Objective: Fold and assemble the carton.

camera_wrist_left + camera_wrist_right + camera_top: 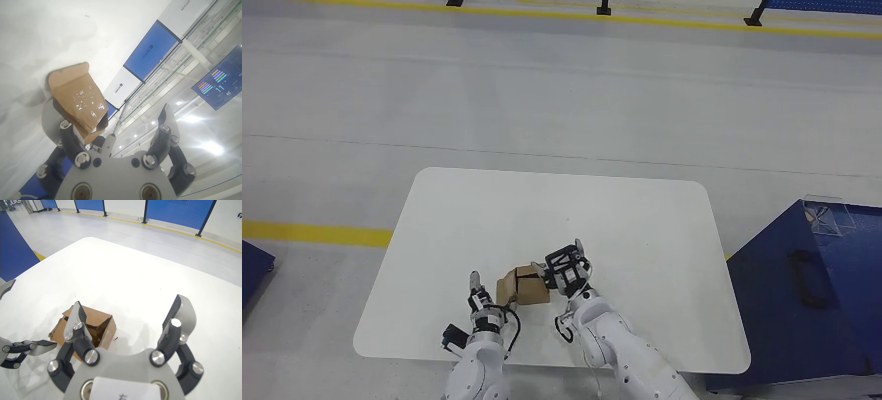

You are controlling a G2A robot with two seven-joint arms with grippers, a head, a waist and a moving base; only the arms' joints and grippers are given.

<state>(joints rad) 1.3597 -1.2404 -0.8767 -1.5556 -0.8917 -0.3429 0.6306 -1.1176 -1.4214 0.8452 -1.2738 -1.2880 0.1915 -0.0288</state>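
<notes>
A small brown carton (522, 288) lies on the white table (642, 220) near its front edge, one end open and its flaps loose. My right gripper (564, 262) is open just right of it. In the right wrist view one of the right gripper's (128, 300) fingers (76, 317) hangs over the carton's (103, 323) open end, the other stands off over bare table (132, 266). My left gripper (486, 292) is open at the carton's left. One of its fingers (43, 344) touches the carton's side. In the left wrist view the carton (79, 96) rests against one finger (50, 117) of the left gripper (106, 108).
A blue cabinet (812, 290) stands off the table's right edge. Blue barrier panels (170, 211) and a yellow floor line (312, 234) lie beyond the table. The table's far half is bare.
</notes>
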